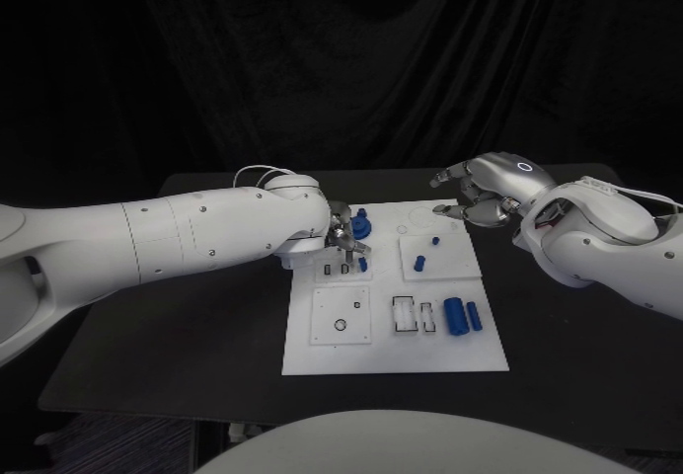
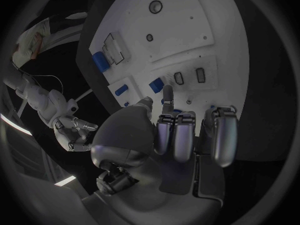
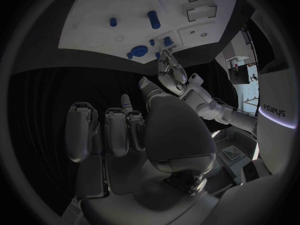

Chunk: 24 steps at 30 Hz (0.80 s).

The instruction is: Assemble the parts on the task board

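The left hand (image 1: 341, 240) hovers over a small blue part (image 1: 361, 263) on the white task board (image 1: 392, 357). Beside the board's far corner, the right hand (image 1: 484, 193) hovers with clenched, empty fingers. No writing is legible on the board.

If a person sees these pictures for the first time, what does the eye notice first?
First, the white task board in the middle of the black table, with small blue parts on it. Next, the left hand reaching over the board's far end, and the right hand raised beyond its far right corner.

Left hand (image 1: 341, 240) and right hand (image 1: 482, 194), fingers curled, empty.
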Available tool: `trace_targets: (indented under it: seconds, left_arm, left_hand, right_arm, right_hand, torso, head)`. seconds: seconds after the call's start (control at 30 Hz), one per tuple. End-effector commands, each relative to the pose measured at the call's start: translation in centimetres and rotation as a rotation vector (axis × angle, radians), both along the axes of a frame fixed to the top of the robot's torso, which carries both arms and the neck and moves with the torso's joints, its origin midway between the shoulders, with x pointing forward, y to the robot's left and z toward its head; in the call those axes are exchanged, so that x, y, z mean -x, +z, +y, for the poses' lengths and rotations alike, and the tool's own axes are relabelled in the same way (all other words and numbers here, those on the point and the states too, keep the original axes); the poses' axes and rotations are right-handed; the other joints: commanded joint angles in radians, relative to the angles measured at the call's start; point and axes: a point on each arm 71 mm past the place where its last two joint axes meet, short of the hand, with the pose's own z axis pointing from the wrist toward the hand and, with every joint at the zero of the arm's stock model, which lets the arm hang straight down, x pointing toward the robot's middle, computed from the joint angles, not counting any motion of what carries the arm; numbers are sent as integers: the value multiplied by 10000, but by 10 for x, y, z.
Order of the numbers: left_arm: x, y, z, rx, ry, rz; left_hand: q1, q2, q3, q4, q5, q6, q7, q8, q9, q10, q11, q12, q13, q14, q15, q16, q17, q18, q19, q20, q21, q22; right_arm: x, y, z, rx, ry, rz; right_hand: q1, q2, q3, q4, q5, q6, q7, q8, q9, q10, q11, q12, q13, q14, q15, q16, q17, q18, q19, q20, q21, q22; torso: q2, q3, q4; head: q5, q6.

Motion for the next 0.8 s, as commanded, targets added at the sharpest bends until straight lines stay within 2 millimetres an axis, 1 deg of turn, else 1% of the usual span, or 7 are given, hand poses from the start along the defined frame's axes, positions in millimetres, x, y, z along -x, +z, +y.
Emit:
trace_targets:
  seconds: [0.03,0.17,0.3,0.4,0.47,0.67,0.8]
  left_arm:
    - [2,-2,-2,30,-126,68]
    - [2,-4,-3,93,-157,65]
    - [2,-4,-4,189,-177,22]
    - [2,-4,-5,267,-200,-17]
    - [2,-4,-5,254,-223,6]
    - [2,-6,-6,239,-266,58]
    - [3,-8,-7,210,-291,127]
  left_hand:
    - [106,23,17,-48,73,49,-5,-43,21,1023,-4,34,2631,1057,-27,26,2634,196,465,-7,-57,2164]
    - [105,23,17,-45,81,46,-3,-54,23,1023,-2,34,2631,1057,-27,26,2634,198,462,-7,-65,2162]
    - [80,35,13,-17,97,40,8,-98,34,1023,4,34,2631,1057,-24,26,2634,201,455,-6,-86,2156]
    - [71,41,12,-5,103,40,11,-114,39,1023,7,34,2631,1057,-22,26,2634,202,454,-5,-90,2155]
    - [72,42,13,-5,105,41,10,-116,40,1023,7,34,2631,1057,-21,26,2634,200,457,-5,-82,2157]
    - [86,46,21,-13,119,52,7,-128,51,1023,7,34,2631,1057,-19,26,2634,204,450,-4,-100,2152]
    - [112,44,32,-30,134,62,4,-144,65,1023,7,34,2631,1057,-18,26,2634,205,448,-3,-106,2151]
  right_arm:
    - [0,-1,0,53,-135,73]
    - [0,-1,-1,69,-146,83]
    - [-1,-2,-1,85,-161,93]
    - [-1,-2,-1,103,-174,109]
    - [-1,-2,-1,111,-181,117]
    - [-2,-2,-1,127,-185,136]
    - [-2,-2,0,140,-179,151]
  right_hand:
    - [-45,64,-15,36,35,67,29,29,-13,170,85,-49,1493,663,55,4,741,-48,366,49,-16,2078]
    - [-45,64,-15,36,35,67,29,29,-13,170,85,-49,1493,663,55,4,741,-48,366,49,-16,2078]
    - [-47,66,-16,38,37,70,30,28,-16,151,86,-67,1468,662,56,-1,735,-46,362,50,-25,2075]
    - [-47,66,-16,38,37,70,30,28,-16,151,86,-67,1468,662,56,-1,735,-46,362,50,-25,2075]
    - [-47,66,-16,38,37,70,30,28,-16,151,86,-67,1468,662,56,-1,735,-46,362,50,-25,2075]
    - [-50,70,-17,41,39,75,33,26,-21,135,89,-84,1445,660,57,-7,725,-47,363,52,-24,2075]
    - [-50,70,-17,41,39,75,33,26,-21,135,89,-84,1445,660,57,-7,725,-47,363,52,-24,2075]
  torso:
    - [-8,-13,-7]
    - [-5,-6,-24]
    - [-11,-13,-9]
    - [-8,-15,-17]
    - [-17,-23,-13]
    - [-25,-19,-14]
    - [-29,-26,-12]
  head:
    - [-2,-1]
    - [29,-1]
    - [20,-1]
    - [24,-1]
    - [37,-1]
    - [33,-1]
    - [30,-1]
